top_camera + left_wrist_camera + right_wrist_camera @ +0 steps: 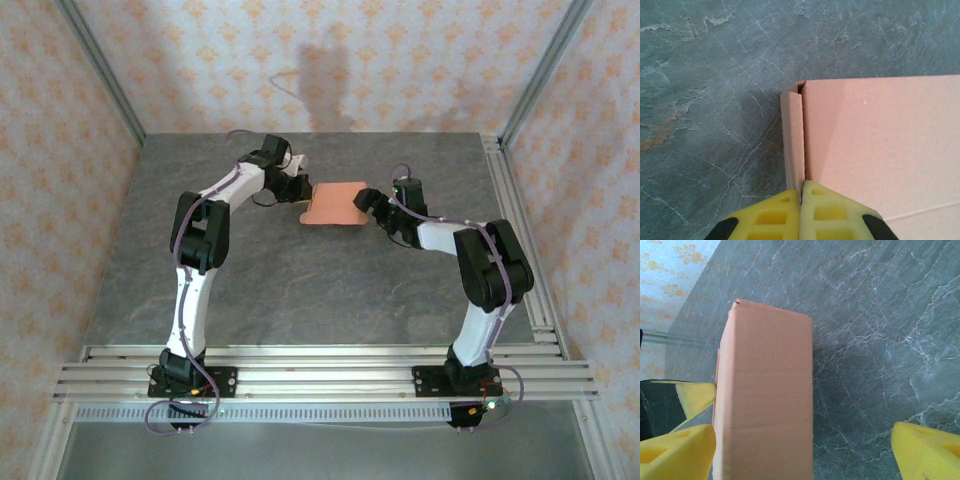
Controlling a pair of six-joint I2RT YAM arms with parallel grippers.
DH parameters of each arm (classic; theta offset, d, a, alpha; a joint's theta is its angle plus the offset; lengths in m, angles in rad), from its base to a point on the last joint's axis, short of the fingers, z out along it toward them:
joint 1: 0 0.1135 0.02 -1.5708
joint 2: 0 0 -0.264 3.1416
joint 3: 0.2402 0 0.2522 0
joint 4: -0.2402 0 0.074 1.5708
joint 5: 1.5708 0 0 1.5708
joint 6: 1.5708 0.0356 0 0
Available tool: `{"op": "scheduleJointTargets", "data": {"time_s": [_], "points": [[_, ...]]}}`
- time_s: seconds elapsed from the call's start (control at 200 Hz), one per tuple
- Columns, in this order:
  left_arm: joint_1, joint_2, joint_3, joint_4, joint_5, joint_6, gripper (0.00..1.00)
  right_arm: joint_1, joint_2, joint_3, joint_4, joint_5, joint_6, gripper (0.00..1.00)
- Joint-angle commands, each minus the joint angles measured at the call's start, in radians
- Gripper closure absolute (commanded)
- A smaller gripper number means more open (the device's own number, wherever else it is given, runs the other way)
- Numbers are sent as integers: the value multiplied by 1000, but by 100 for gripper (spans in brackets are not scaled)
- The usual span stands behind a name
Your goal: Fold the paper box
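Box (333, 203) nearly formed, walls up, we judge. Left gripper (801, 197) clamped on flap (792, 140) at left end. Right gripper (805, 445) apart, straddling right end. Tucking remains, we reckon.

On table (300, 290), far half: paper box (333, 203)

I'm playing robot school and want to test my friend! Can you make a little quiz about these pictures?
1. True or false: the left gripper is pinching an edge of the paper box.
2. Pick one: the right gripper is A) wide open, B) shut tight, C) holding a cup.
3. What colour is the paper box?
Key: 1 true; 2 A; 3 salmon-orange.
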Motion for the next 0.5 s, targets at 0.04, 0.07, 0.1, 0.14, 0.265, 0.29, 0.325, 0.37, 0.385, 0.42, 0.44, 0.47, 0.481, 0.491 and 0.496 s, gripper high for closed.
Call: {"op": "scheduleJointTargets", "data": {"time_s": [0.04,0.07,0.1,0.14,0.265,0.29,0.325,0.37,0.385,0.42,0.44,0.47,0.481,0.491,0.496], "points": [[5,0,-21,-20,12,28,92,-12,53,52,86,-96,31,11],[5,0,-19,-21,12,27,92,-11,64,61,103,-110,43,12],[5,0,-20,-20,12,27,92,-12,75,66,120,-124,57,13],[5,0,-19,-18,13,28,92,-11,90,72,149,-142,78,15],[5,2,-21,-20,14,25,92,-17,124,79,247,-179,150,25],[6,2,-23,-20,14,25,92,-16,126,78,258,-178,158,27],[6,1,-24,-17,14,25,92,-17,129,76,265,-172,170,30],[6,1,-26,-17,13,22,92,-20,127,73,269,-169,176,32],[5,1,-26,-17,14,23,92,-21,126,72,269,-168,176,34],[7,1,-24,-17,13,22,92,-24,123,69,267,-162,177,38],[7,1,-26,-16,11,22,92,-24,121,66,269,-160,178,39],[6,0,-26,-15,11,19,92,-26,116,61,270,-158,182,41],[7,-1,-27,-14,12,19,92,-27,115,59,269,-158,183,41],[7,-2,-27,-12,12,18,92,-27,113,58,270,-156,183,42],[7,-2,-27,-12,12,18,92,-27,112,58,270,-156,183,43]]}}
